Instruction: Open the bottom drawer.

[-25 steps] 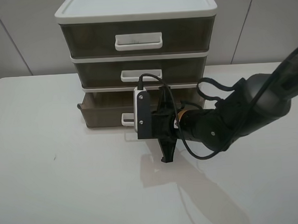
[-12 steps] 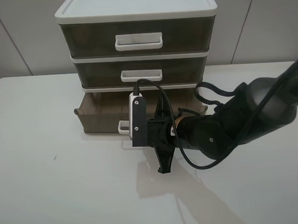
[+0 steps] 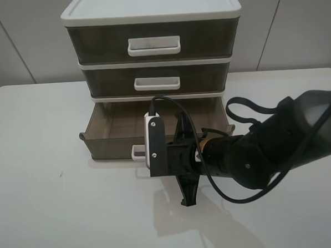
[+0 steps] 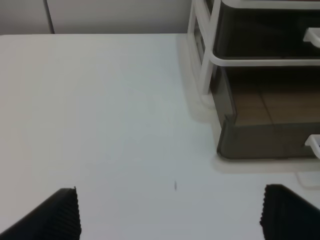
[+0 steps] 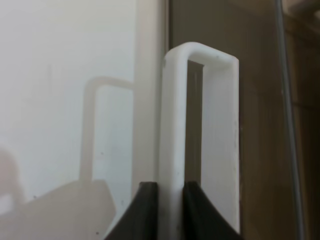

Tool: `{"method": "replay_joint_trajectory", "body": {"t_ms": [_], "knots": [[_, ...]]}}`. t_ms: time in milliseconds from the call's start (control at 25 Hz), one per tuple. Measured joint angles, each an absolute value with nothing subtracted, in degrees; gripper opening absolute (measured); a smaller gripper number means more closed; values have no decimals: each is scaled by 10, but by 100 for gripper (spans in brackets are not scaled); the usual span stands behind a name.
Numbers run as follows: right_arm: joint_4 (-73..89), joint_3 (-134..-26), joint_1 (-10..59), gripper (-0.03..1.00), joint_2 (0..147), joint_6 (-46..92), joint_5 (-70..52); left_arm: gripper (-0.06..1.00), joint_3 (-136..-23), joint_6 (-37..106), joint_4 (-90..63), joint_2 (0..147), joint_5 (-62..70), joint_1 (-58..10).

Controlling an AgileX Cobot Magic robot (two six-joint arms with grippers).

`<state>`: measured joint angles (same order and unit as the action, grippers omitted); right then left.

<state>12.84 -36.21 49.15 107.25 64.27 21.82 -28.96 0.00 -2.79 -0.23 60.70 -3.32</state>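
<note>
the white desk (image 3: 59, 207) carries a three-drawer unit (image 3: 151, 13) with a white frame and smoky brown drawers, standing at the far side against the wall. the dark right arm (image 3: 267, 152) reaches in from the right of the high view and lies low across the desk in front of the unit.

the top drawer (image 3: 94, 44) and the middle drawer (image 3: 108, 82) sit flush in the frame. the bottom drawer (image 3: 108, 143) stands partly out of the unit toward the camera, so its inner floor is visible from above. it rests on the desk.

the left pincer (image 4: 170, 192) is spread wide with nothing between its fingers, above bare desk. the bottom drawer is well apart from it, off to one side.

the right pincer (image 5: 170, 192) is narrow and clamped on the small white loop handle (image 5: 172, 125) of the bottom drawer. its two dark fingers (image 5: 145, 210) press on both sides of one bar of the loop. in the high view the pincer is just in front of the drawer's front wall, mostly hidden behind the wrist camera (image 3: 155, 144), and only one end of the handle shows beside it.
</note>
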Motion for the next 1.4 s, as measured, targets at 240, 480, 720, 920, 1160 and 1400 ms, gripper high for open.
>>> {"method": "replay_joint_trajectory", "body": {"t_ms": [240,480,720,920,1160,1400], "knots": [[157,-359,515,11,1072,641,212,74,-290,0,-28,-2,607,-33],[167,-359,517,11,1072,640,207,74,-290,0,-28,-2,607,-33],[166,-359,517,16,1072,644,204,74,-290,0,-28,-2,607,-33],[155,-359,517,46,1072,650,183,74,-290,0,-28,-2,607,-33],[150,-357,518,55,1032,650,149,74,-290,0,-28,-2,607,-33],[150,-356,518,66,932,624,32,74,-290,0,-28,-2,607,-33]]}}
